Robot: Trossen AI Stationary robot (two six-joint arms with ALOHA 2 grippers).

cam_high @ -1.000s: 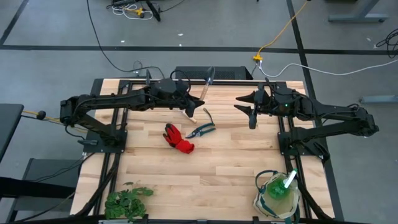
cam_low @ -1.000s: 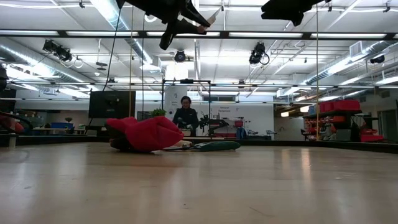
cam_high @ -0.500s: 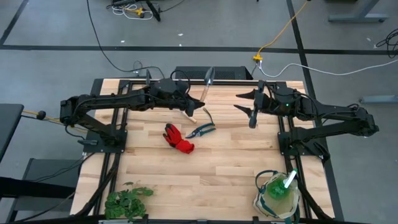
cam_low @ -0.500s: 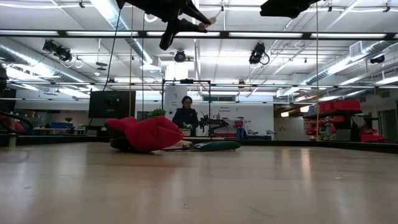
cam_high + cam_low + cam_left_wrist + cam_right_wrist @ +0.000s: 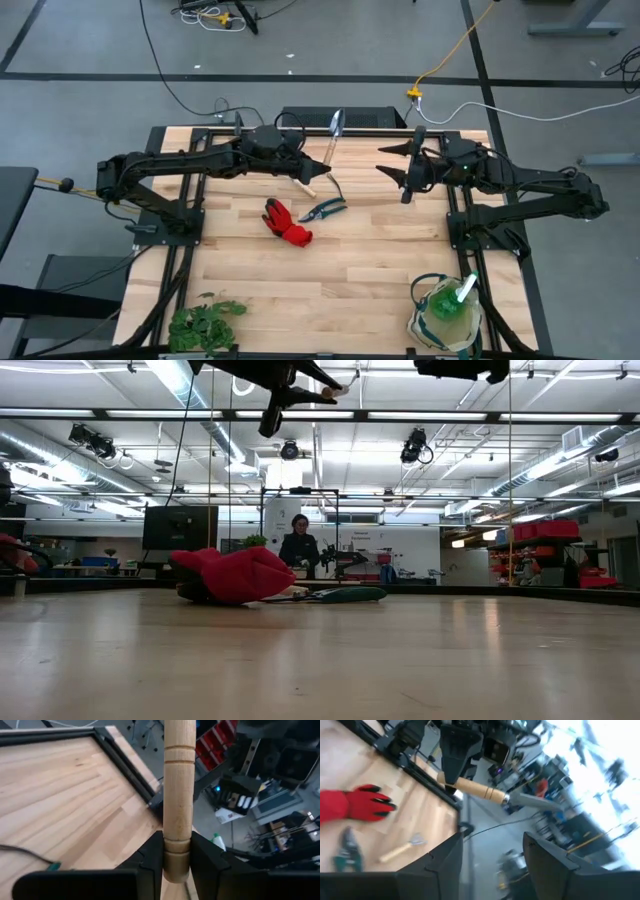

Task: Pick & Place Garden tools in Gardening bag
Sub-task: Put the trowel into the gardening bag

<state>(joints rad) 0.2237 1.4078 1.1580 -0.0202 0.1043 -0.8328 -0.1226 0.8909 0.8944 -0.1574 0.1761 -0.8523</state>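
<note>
My left gripper (image 5: 303, 172) is shut on the wooden-handled trowel (image 5: 327, 143), held high over the table's far middle. It also shows in the right wrist view (image 5: 475, 789). My right gripper (image 5: 402, 176) is open and empty, in the air to the trowel's right. The red glove (image 5: 287, 222), the dark pruning shears (image 5: 325, 209) and the hand rake (image 5: 400, 851) lie flat on the table below. The cream gardening bag (image 5: 445, 318) stands at the near right with the green spray bottle (image 5: 452, 298) inside. My left gripper pinches the trowel's wooden handle near its butt end (image 5: 176, 851) between its two fingers (image 5: 150, 865), which lie across the handle. The trowel is lifted clear of the table, and its silver blade (image 5: 336, 122) points toward the far edge.
A leafy green plant bunch (image 5: 205, 322) lies at the near left corner. Bare wood lies between the glove and the bag. Black frame rails (image 5: 455, 215) run along both sides. A person (image 5: 298, 548) sits far behind the table.
My left gripper has risen a little with the trowel, and the handle's butt end stands higher in the low view. My right gripper has also risen slightly, staying open.
</note>
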